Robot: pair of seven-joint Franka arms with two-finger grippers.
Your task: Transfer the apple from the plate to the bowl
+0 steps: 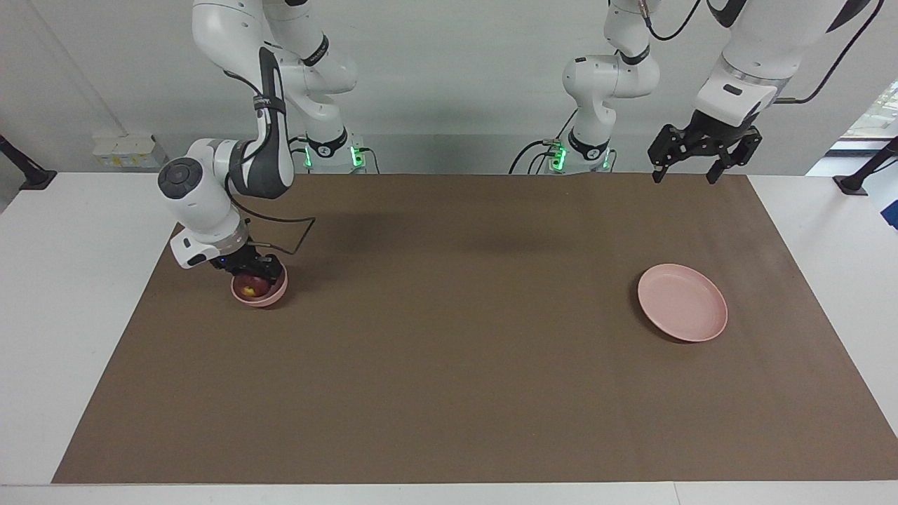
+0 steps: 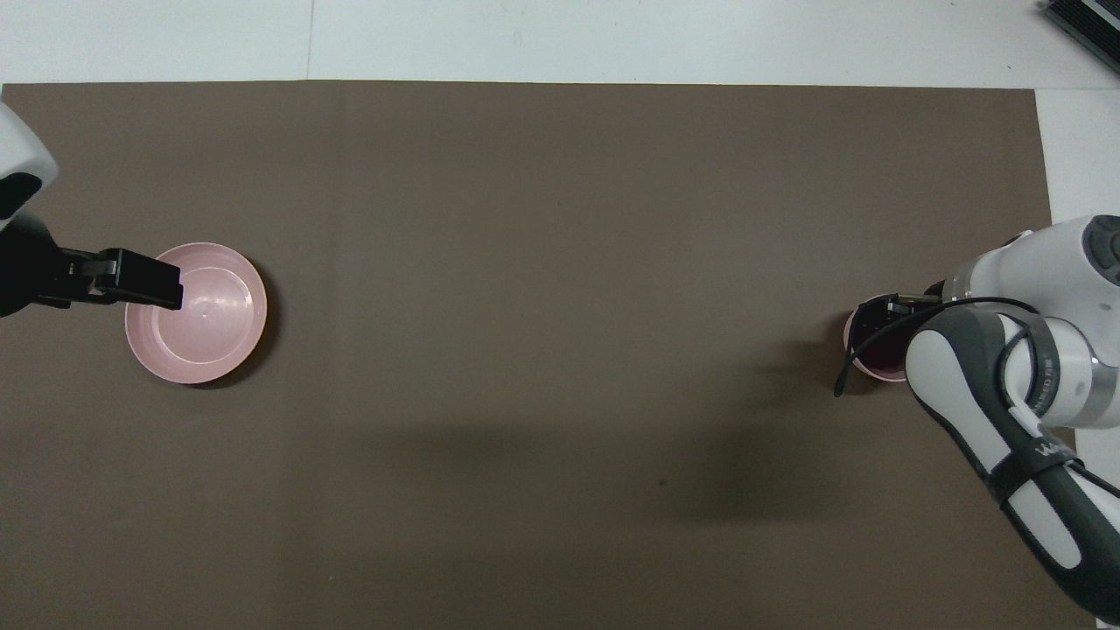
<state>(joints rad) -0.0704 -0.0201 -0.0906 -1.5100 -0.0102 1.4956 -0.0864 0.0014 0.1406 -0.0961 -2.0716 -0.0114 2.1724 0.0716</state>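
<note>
The apple [image 1: 247,286], dark red with a yellowish patch facing the front camera, lay inside the small pink bowl [image 1: 261,297], which stood on the brown mat [image 1: 449,365] toward the right arm's end of the table [image 1: 70,315]. The right gripper [image 1: 257,269] was lowered over the bowl with its tips at rim height, just above the fruit. From above, its dark fingers [image 2: 866,315] looked spread across the bowl's mouth, one of them reaching out to the rim. They seemed parted rather than pressed on the apple, which rested on the bowl's bottom, though the wrist hid much of the contact. In the overhead view the bowl [image 2: 850,337] showed only as a sliver of pink beside the arm's white link, with the apple [image 2: 882,354] as a dark red spot in it. A thin black cable [image 1: 298,231] looped out from the right wrist over the mat. The pale pink plate [image 1: 682,302] sat flat on the mat toward the left arm's end of the table, well apart from the bowl, with nothing on it. The left gripper [image 1: 684,172] waited high in the air, clear of the plate, its two fingers spread wide and holding nothing. Seen from above, the left gripper [image 2: 166,293] overlapped the plate's [image 2: 219,341] rim without touching it.
</note>
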